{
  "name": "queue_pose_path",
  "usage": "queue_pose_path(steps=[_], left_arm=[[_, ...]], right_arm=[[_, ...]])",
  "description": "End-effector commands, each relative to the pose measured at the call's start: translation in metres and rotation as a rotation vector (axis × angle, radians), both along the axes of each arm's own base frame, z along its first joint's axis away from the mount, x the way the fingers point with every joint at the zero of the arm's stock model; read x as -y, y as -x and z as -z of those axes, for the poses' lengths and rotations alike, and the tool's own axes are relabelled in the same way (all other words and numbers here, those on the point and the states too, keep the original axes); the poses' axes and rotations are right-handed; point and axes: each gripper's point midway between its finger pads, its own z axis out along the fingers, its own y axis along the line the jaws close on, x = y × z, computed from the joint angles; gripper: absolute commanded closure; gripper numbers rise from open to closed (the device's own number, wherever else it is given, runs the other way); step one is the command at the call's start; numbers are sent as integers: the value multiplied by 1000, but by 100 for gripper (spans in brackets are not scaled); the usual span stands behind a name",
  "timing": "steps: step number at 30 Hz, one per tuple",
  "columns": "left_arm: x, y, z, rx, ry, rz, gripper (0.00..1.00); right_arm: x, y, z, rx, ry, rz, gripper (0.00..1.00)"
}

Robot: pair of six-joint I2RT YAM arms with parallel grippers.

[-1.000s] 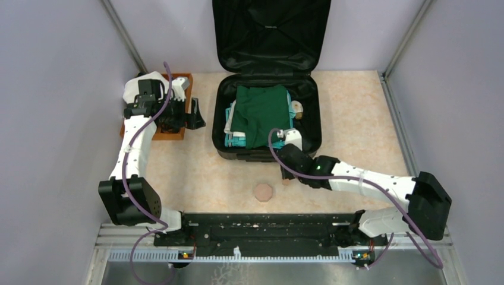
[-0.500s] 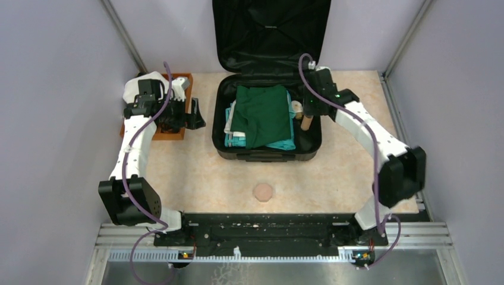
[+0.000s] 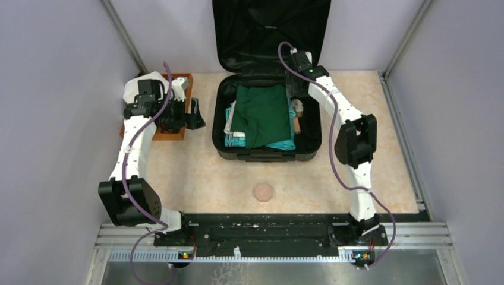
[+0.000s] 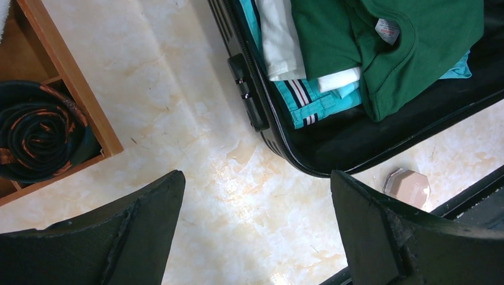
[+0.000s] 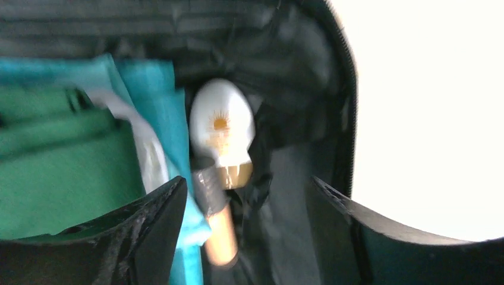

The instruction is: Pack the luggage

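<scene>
A small pink box [image 3: 262,192] lies alone on the tabletop [image 3: 196,172], nearest the arm bases and apart from the luggage [image 3: 267,155], which lies open at the middle of the far side with its lid [image 3: 267,29] upright against the back wall. Folded clothes fill its left and centre, a green shirt [image 3: 261,113] on top.

The right pincer [image 5: 248,184] hangs released, its jaws spread and empty, over the narrow strip between the clothes and the luggage's right wall. A white bottle [image 5: 221,127] and a tan tube [image 5: 221,240] lie there, touching or nearly so; the wrist view is too blurred to say more. The step in hand appears to be stowing small items in that strip. Doing it well likely means rising straight up before swinging away, since the lid stands just behind the wrist and the rim sits close on the right.

To the left, the left pincer [image 4: 255,178] is also released and holds nothing, poised by a wooden tray [image 4: 68,74] with a rolled band [image 4: 35,139] in it, belt or tie, seemingly yet to be packed along with the pink box.
</scene>
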Motion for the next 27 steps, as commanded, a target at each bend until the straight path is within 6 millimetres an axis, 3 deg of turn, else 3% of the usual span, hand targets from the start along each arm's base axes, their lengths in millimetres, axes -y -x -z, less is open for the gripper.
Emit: queue_pose_path(steps=[1,3,6,8,11,13,17,20,23,27], left_arm=[[-3,0,-13,57,-12,-3,2],[-4,0,-10,53,-18,-8,2],[-4,-1,-9,52,-14,-7,2],[-2,-1,-10,52,-5,-1,2],[2,-1,-12,58,12,15,2],[3,-1,-13,60,18,21,2],[2,0,-14,60,12,21,2],[1,2,-14,61,1,20,2],[0,4,-17,64,-6,16,2],[0,5,-23,70,-6,17,2]], right_arm=[[19,-26,-68,172,63,88,24],[22,-23,-84,197,62,104,22],[14,0,-107,248,34,67,22],[-3,29,-116,275,-11,-3,23],[-28,91,-120,288,-80,-108,24],[-51,137,-106,267,-127,-202,24],[-96,230,-55,157,-218,-360,18],[-126,297,-12,84,-230,-475,4],[-138,328,21,38,-195,-526,1],[-155,343,47,12,-221,-584,1]])
